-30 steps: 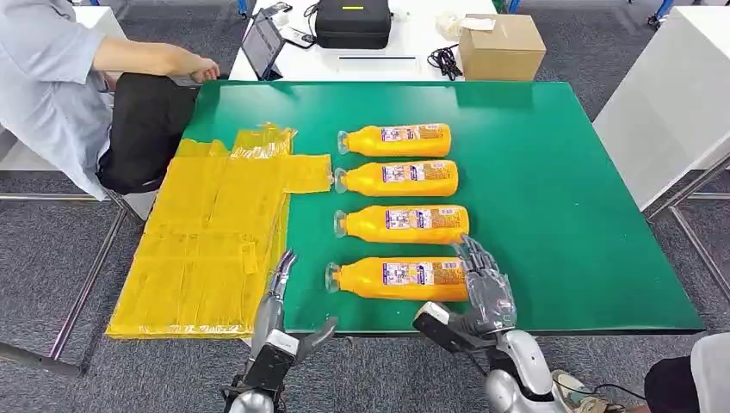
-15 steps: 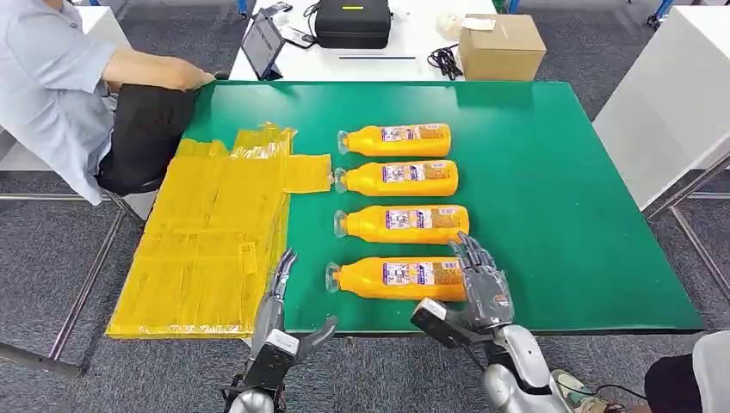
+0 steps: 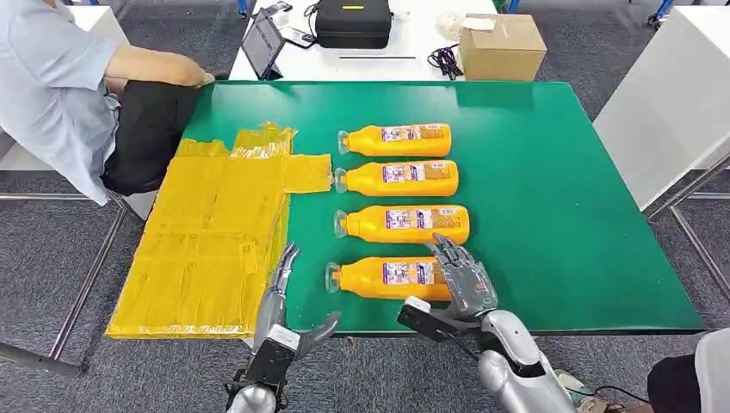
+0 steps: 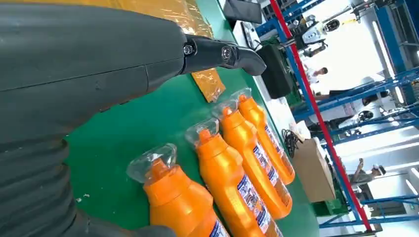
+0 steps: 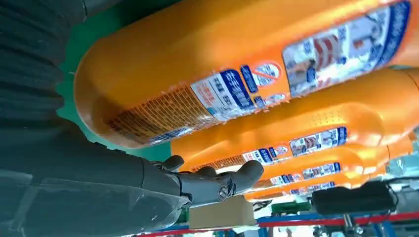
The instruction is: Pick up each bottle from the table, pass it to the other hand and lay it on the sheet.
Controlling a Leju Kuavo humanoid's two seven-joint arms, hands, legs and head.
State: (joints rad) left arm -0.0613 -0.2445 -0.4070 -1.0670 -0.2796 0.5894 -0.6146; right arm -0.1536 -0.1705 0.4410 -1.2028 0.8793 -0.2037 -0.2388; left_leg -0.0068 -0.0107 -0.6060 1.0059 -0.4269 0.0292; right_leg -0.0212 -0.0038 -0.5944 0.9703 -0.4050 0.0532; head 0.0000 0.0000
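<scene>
Grey carpet floor (image 3: pixel 52 249), white tables (image 3: pixel 663 103)

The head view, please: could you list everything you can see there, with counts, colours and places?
Bottles: four, orange, lying in a column mid-table, caps toward the sheet; nearest, then, farthest.
Sheet: one, yellow, crumpled plastic, over the table's left edge.
Table: one, green top.
White table: one, beyond the green one, carrying a black case, a cardboard box, a tablet and a black cable.
Person: one, light blue shirt, seated at the far left corner.
Left hand: open, at the near edge beside the sheet.
Right hand: fingers spread over the nearest bottle's base end, not closed.
</scene>
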